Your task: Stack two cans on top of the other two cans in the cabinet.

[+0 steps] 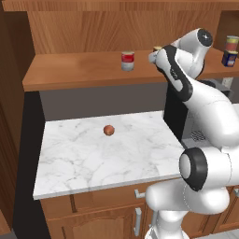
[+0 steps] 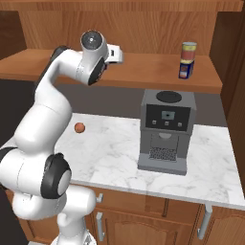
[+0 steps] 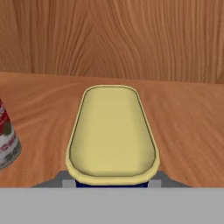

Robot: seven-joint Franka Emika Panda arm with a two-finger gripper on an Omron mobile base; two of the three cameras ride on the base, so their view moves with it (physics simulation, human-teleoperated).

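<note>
orange ball on marble counter; coffee machine on it

Shelf brown wood-grain. Can red-white, silver top. Stacked cans: red-yellowish over dark blue. Counter white marble. Ball orange-brown.

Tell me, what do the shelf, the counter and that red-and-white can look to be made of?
The shelf looks like warm brown wood with a smooth, matte finish; grain lines run along it. The counter looks like polished white marble, judging by its grey veining. The red-and-white can seems to be metal under a printed label, given its silvery top, though that stays a guess in a rendered scene.
</note>
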